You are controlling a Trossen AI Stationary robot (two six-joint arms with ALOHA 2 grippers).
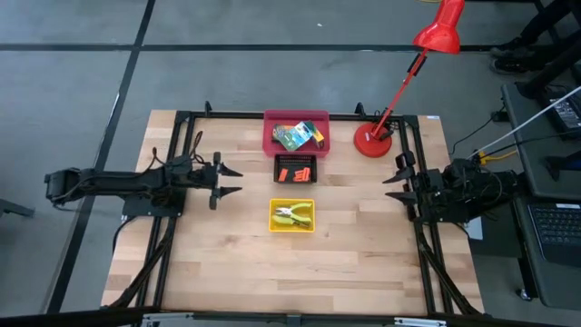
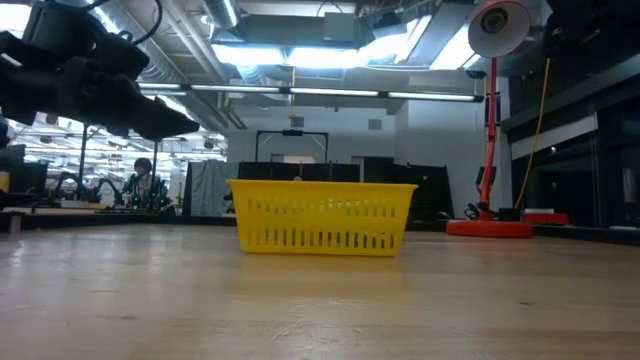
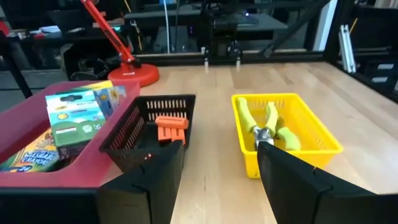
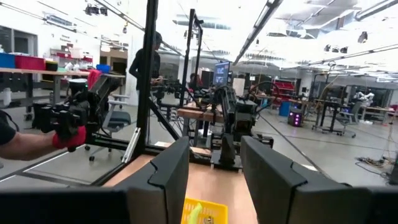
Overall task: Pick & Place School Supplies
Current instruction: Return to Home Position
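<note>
The crayon boxes (image 1: 296,135) lie in a red tray (image 1: 272,141) at the table's far middle; in the left wrist view the boxes (image 3: 78,115) lean on one another. Orange-red stubby pieces (image 3: 171,127) lie in the black tray (image 1: 296,168). Yellow-handled pliers (image 3: 264,124) lie in the yellow tray (image 1: 292,215). My left gripper (image 1: 231,180) hovers open at the left, pointing level toward the trays with nothing between its fingers. My right gripper (image 1: 392,174) hovers open at the right, clear of everything.
A red desk lamp stands on its round base (image 1: 373,141) at the far right, its head (image 1: 442,27) reaching beyond the table. A black frame (image 1: 186,118) rims the table. Bare wood lies near the front edge. A person's arm (image 4: 37,140) shows beyond the table.
</note>
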